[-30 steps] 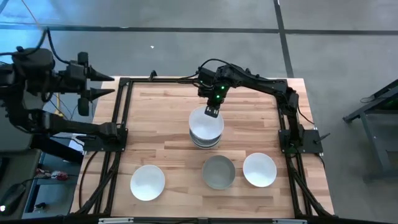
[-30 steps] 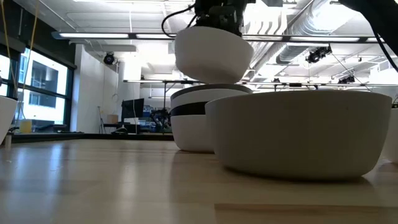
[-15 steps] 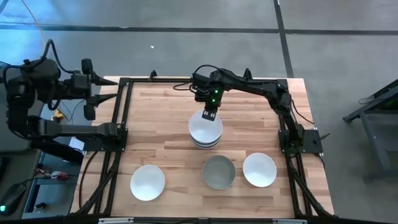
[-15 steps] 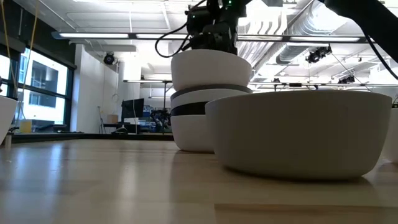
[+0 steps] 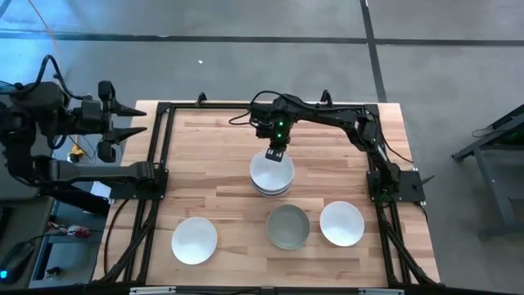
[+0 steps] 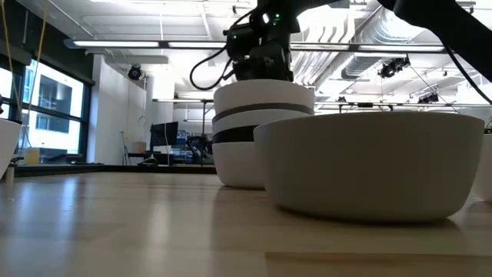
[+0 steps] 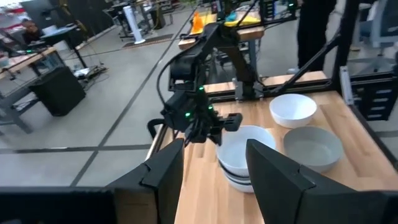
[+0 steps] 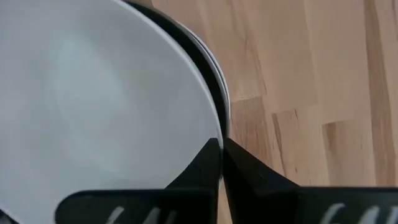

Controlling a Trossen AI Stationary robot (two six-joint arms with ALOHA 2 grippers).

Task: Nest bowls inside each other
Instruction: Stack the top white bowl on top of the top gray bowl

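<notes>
Now the white bowl (image 5: pixel 271 166) in the right pincer (image 5: pixel 277 152) sits down in the stack (image 6: pixel 261 138); a second ago it hung clear above it. That pincer is clamped together on the bowl's far rim, its fingers (image 8: pixel 214 171) pinching the thin wall. Meanwhile the left arm has swung a little, and its pincer (image 5: pixel 121 123) hangs off the tabletop (image 5: pixel 213 147) beyond its left edge, well apart from the stack, with its jaws apart.

Around the stack the wood lies bare on every side. Nearer the front edge than the stack stand three single bowls, well apart from it: a white bowl (image 5: pixel 194 240) to its left, a grey bowl (image 5: pixel 287 226) almost straight in front, another white bowl (image 5: pixel 341 223) to its right, just beside the grey one. The stack shows a black band (image 6: pixel 261 110) between white rims.
</notes>
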